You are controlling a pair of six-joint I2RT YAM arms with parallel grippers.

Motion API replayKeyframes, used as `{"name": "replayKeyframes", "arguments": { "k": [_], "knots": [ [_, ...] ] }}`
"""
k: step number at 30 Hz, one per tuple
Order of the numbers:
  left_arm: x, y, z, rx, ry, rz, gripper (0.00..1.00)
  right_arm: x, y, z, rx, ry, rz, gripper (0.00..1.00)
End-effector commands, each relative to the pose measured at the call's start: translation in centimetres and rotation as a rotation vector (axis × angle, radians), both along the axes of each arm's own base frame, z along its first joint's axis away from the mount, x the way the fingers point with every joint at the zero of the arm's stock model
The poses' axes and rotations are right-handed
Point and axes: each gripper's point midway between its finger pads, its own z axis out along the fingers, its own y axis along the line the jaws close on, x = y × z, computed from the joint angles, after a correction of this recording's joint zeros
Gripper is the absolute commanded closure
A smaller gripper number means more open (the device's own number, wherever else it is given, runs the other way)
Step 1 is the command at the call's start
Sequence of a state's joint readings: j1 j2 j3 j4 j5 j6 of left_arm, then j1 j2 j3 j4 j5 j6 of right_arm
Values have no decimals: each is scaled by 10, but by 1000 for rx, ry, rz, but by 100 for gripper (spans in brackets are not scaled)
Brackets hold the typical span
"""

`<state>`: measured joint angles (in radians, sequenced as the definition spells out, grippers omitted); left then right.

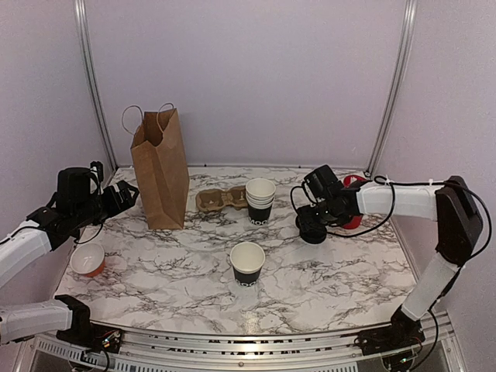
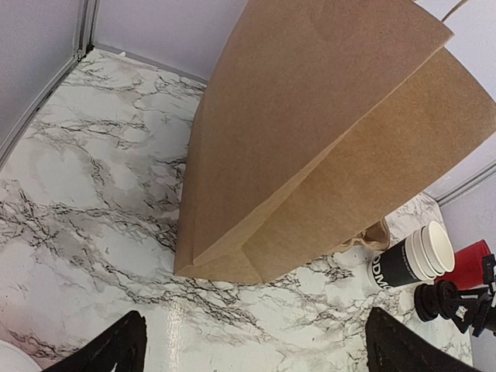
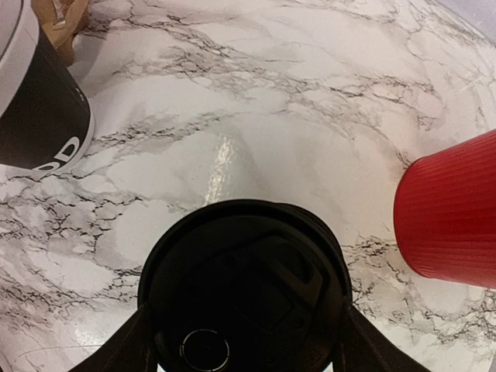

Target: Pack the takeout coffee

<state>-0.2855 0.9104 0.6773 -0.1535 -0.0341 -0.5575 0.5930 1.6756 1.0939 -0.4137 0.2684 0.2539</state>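
Gripping a black cup lid between its fingers, the right pincer [image 3: 242,345] holds it, likely to put on a cup. The left pincer [image 2: 256,349] gapes wide at the paper bag [image 2: 310,139] just ahead, probably to steady it.
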Motion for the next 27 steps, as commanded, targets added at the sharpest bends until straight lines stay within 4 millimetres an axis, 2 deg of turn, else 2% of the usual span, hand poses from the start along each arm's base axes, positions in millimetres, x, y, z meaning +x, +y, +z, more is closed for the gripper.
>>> {"name": "replayKeyframes", "arguments": {
  "k": [1,6,11,13,16,20,27],
  "knots": [
    [5,-10,12,-20,-36,-45,1,-7,23,43,35,-67,63,36],
    [3,-23,15,-37,-40,-101,1,-35,53,65,82,-85,171,36],
    [-1,-43,17,-33,-41,-173,1,-65,83,91,135,-107,271,36],
    [-4,-52,16,-33,-36,-205,1,-83,102,100,150,-115,329,36],
    [-9,-65,14,-38,-25,-253,1,-102,120,108,162,-127,382,35],
    [-15,-86,9,-55,2,-310,1,-122,144,111,179,-131,445,36],
    [-30,-123,-6,-77,61,-401,1,-150,171,99,178,-117,522,36]
  ]
}}
